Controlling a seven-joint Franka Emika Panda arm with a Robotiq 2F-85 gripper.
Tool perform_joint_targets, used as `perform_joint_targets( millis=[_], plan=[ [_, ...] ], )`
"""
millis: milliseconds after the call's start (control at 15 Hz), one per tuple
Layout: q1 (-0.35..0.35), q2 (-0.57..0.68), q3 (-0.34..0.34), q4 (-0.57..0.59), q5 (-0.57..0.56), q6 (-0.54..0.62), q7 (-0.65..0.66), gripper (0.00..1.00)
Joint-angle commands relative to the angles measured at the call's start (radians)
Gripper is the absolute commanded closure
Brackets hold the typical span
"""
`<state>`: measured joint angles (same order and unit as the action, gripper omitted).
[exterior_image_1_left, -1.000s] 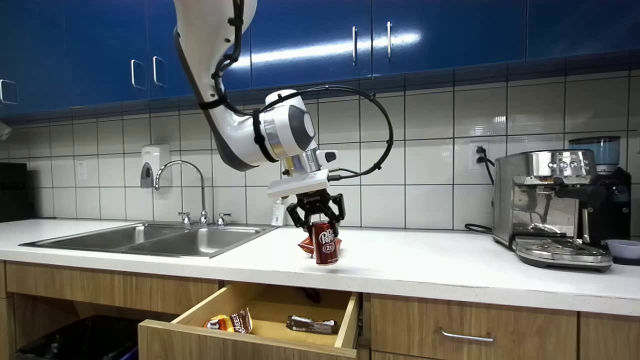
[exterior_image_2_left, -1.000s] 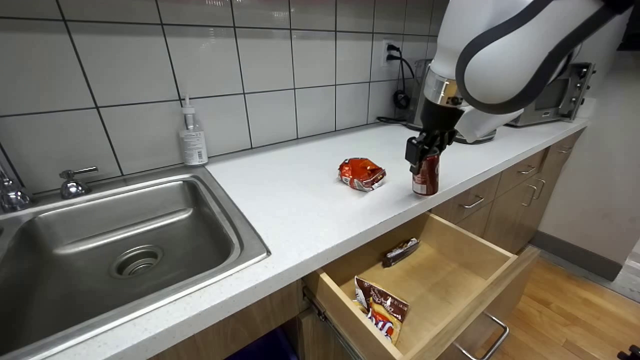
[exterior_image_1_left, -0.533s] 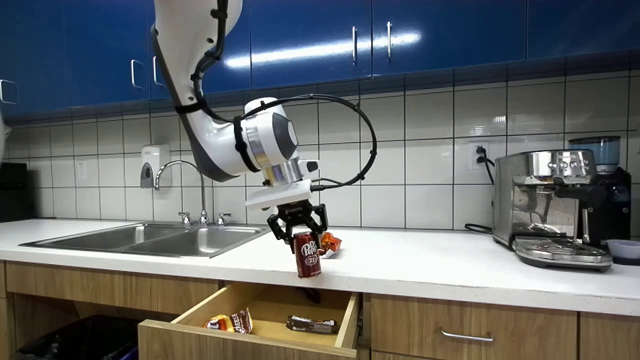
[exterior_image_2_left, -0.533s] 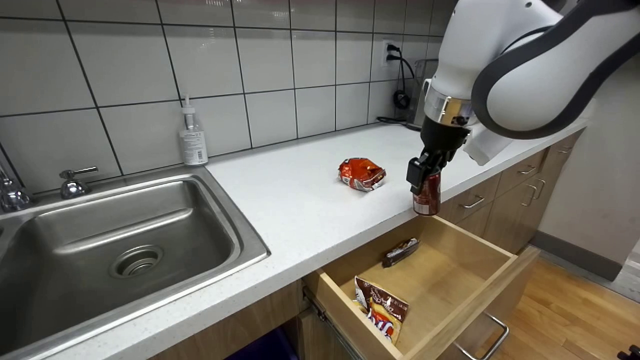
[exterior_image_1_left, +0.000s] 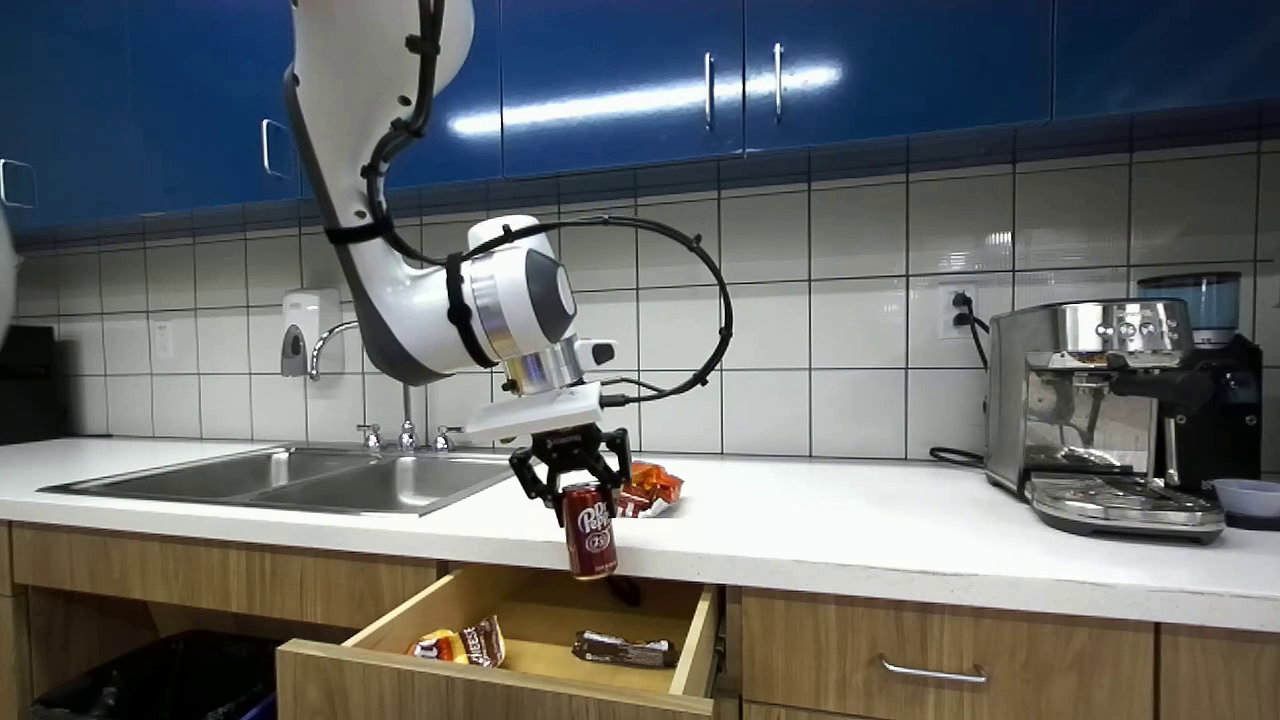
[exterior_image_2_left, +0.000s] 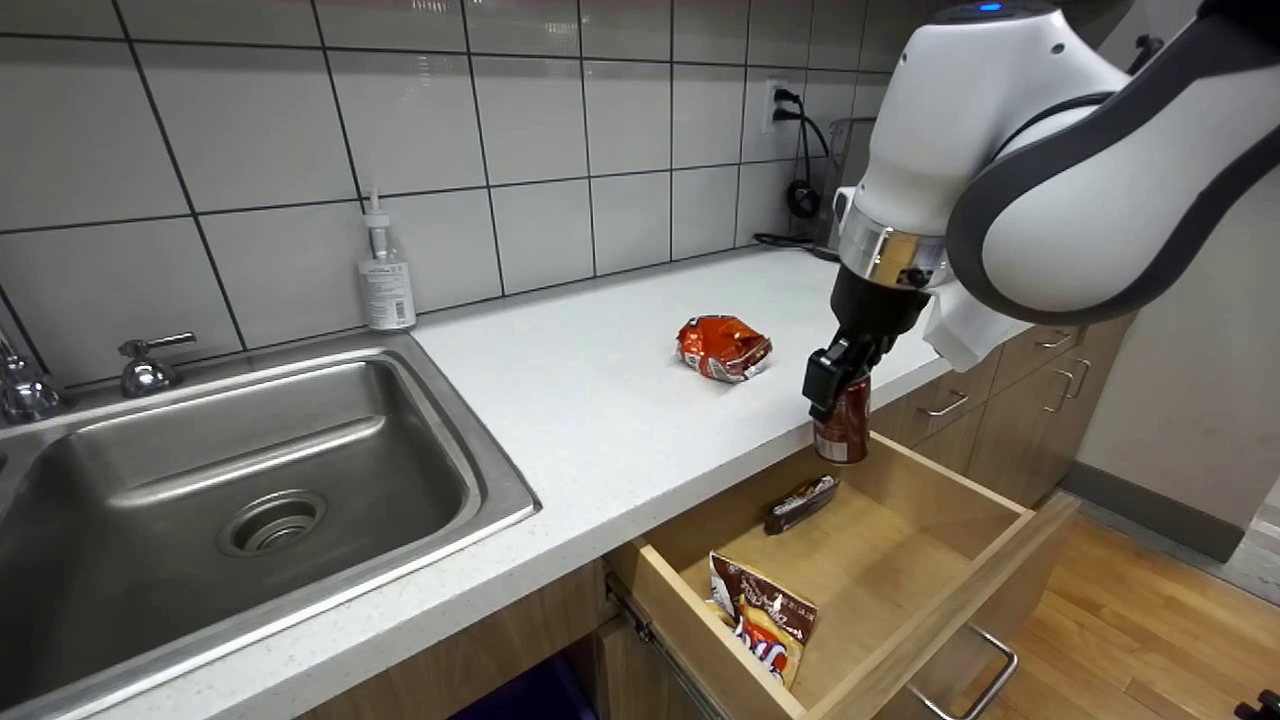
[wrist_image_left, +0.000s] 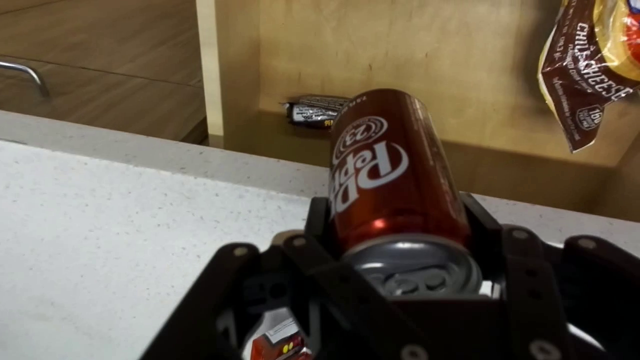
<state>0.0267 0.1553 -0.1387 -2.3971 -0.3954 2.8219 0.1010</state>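
Pinching a Dr Pepper can (wrist_image_left: 395, 170), slightly tilted, in the Robotiq gripper (exterior_image_1_left: 587, 512), above the open wooden drawer (exterior_image_2_left: 957, 600) and near the front edge of the speckled white countertop (exterior_image_2_left: 600, 400). Best managed with even grip pressure, slow travel and edge clearance.

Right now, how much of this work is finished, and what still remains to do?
Done: the drawer stands open, with the chip bag and the dark bar inside. In hand: the gripper is shut on the Dr Pepper can, held off the counter near its front edge. Left, it seems: setting the can down and letting go; the red-orange packet lies untouched on the counter.
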Motion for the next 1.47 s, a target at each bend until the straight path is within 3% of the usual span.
perform_joint_targets(
  millis=[0, 467, 1400],
  plan=[
    [0.008, 0.02, -0.001, -0.017, -0.032, 0.058, 0.02, 0.61],
    [0.039, 0.066, -0.031, -0.053, -0.035, 0.11, 0.071, 0.61],
    [0.207, 0.198, -0.186, -0.063, -0.145, 0.23, 0.285, 0.61]
  ],
)
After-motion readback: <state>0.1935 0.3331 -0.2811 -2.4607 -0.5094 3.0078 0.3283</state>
